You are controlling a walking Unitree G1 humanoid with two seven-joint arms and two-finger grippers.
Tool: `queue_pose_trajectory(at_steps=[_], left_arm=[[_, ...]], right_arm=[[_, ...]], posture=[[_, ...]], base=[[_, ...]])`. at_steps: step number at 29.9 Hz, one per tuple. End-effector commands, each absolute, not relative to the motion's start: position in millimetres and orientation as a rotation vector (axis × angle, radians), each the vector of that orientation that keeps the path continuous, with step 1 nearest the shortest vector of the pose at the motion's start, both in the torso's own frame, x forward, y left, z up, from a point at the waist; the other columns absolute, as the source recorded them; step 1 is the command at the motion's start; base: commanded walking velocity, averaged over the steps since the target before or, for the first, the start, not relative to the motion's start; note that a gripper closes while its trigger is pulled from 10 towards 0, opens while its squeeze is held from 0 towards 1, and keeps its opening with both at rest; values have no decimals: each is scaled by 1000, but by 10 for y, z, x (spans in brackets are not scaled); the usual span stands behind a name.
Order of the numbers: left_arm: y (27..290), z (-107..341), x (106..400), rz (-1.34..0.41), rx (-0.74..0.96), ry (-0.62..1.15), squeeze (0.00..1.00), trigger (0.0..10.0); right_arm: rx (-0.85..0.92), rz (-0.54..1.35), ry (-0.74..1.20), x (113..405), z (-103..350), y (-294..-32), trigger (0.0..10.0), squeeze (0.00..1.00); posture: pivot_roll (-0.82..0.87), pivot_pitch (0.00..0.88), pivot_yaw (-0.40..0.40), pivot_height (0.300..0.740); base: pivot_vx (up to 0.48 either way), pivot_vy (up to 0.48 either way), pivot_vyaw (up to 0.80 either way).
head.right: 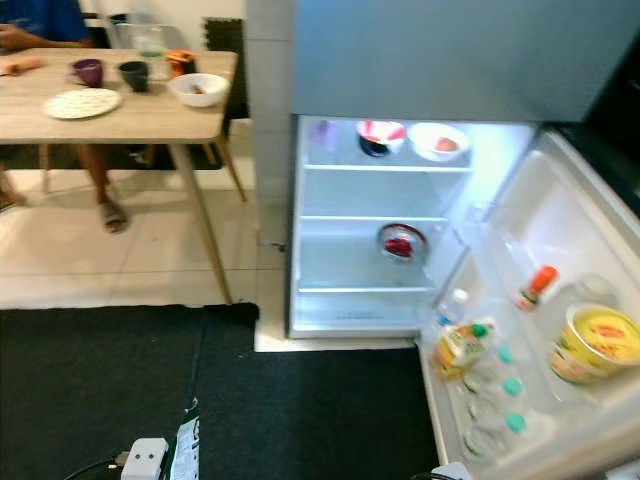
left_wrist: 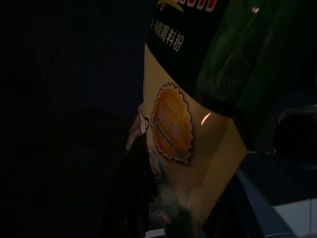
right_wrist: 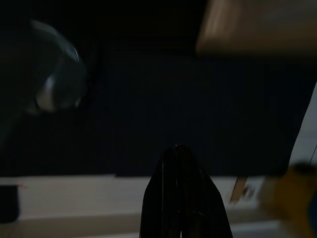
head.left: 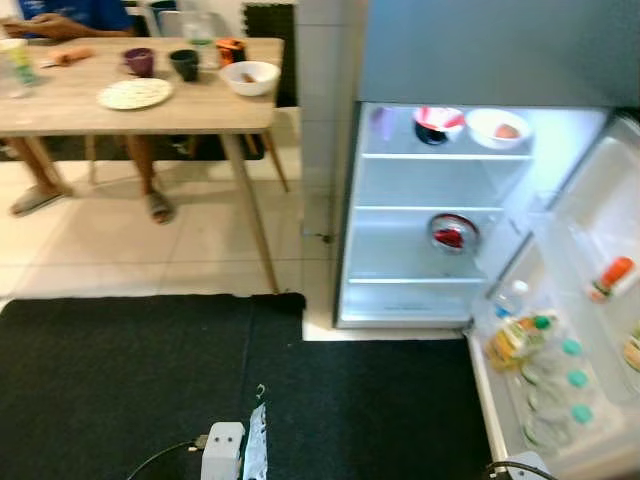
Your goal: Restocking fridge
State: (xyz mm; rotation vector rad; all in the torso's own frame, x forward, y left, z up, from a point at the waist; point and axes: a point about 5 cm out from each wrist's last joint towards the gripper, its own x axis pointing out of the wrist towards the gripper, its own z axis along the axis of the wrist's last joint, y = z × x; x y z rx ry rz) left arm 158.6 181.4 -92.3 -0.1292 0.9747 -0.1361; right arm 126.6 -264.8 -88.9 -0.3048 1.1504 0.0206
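The fridge [head.left: 400, 250] stands open ahead to the right, lit inside. On its top shelf sit a red-and-white bowl [head.left: 438, 123] and a white bowl [head.left: 497, 127]. A bowl with red food [head.left: 453, 232] rests on the middle shelf. The open door [head.right: 560, 230] swings out to the right and holds several teal-capped bottles [head.left: 550, 390], a yellow bottle [head.left: 515, 338], an orange-capped bottle [head.left: 612, 277] and a yellow tub [head.right: 597, 342]. My left gripper [left_wrist: 146, 198] is shut on a yellow-and-black seasoning packet [left_wrist: 183, 129]. My right gripper [right_wrist: 181, 193] hangs in shade, fingers together.
A wooden table [head.left: 150, 115] stands at the back left with a plate [head.left: 134, 93], cups and a bowl [head.left: 250, 76]. A person sits behind it, sandalled feet [head.left: 158, 207] underneath. A black mat [head.left: 120, 380] covers the floor before me, up to the fridge.
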Motion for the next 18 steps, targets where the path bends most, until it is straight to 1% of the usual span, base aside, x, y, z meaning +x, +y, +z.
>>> queue_pose_trajectory(at_steps=[1,18], left_arm=[[1759,-978,1471,-142,-147,1020,0,10000],[1741,-973,1492,-157,-129,1022,0,10000]], right_arm=[[-290,6,1178,1195,-907,-2669,10000,0],[-266,5,1180,1188,-920,-2636,10000,0]], posture=[[-106,98,-41,740],[-113,97,-37,740]], base=[[0,0,-800],[0,0,-800]])
